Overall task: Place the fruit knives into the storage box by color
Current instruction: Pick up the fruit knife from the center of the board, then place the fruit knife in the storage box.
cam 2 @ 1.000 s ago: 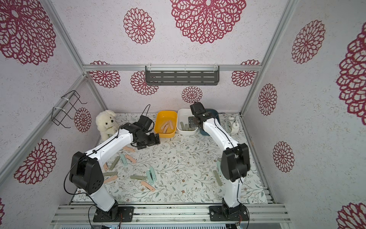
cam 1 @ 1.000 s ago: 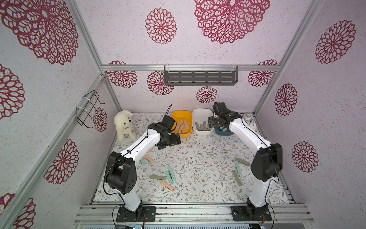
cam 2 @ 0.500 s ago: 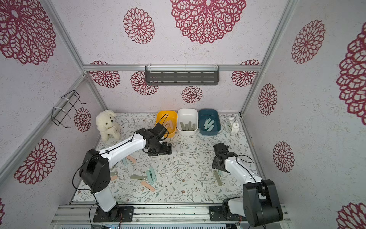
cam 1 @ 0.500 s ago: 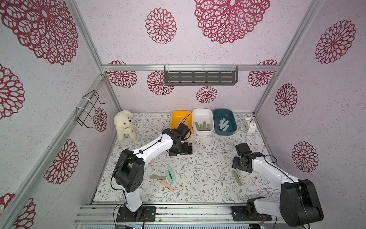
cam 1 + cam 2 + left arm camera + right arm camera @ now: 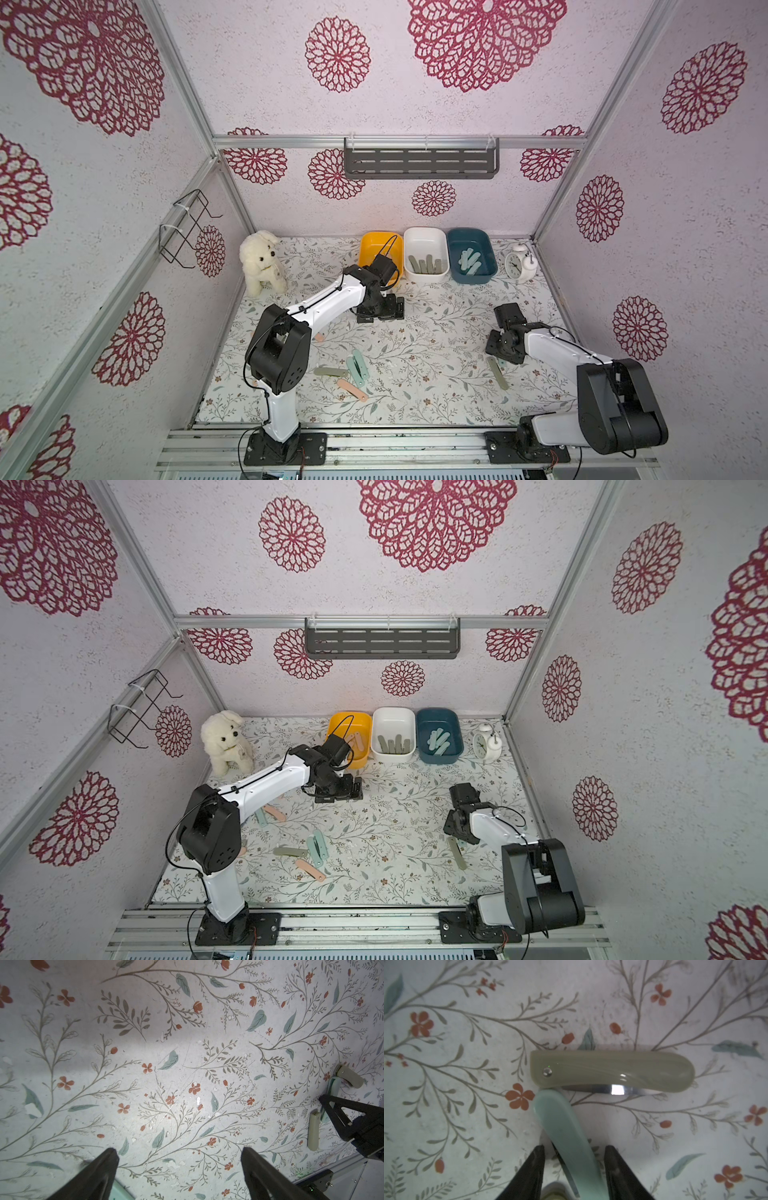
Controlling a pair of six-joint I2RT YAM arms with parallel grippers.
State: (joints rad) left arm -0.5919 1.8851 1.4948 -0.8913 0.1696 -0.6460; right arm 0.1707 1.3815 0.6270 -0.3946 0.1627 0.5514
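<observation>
Near right, the right gripper (image 5: 574,1147) straddles a pale mint-teal flat knife (image 5: 556,1118), jaws half-open, not clamped. The left gripper (image 5: 178,1148) gapes wide, empty.

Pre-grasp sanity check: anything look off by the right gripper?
No: the olive knife shows steel blade along its handle, but looks folded. The mint knife between the right gripper's jaws touches its pivot end.

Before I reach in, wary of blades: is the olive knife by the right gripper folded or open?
Folded: the olive knife lies flat, its blade tucked into the handle, only a thin steel edge showing.
</observation>
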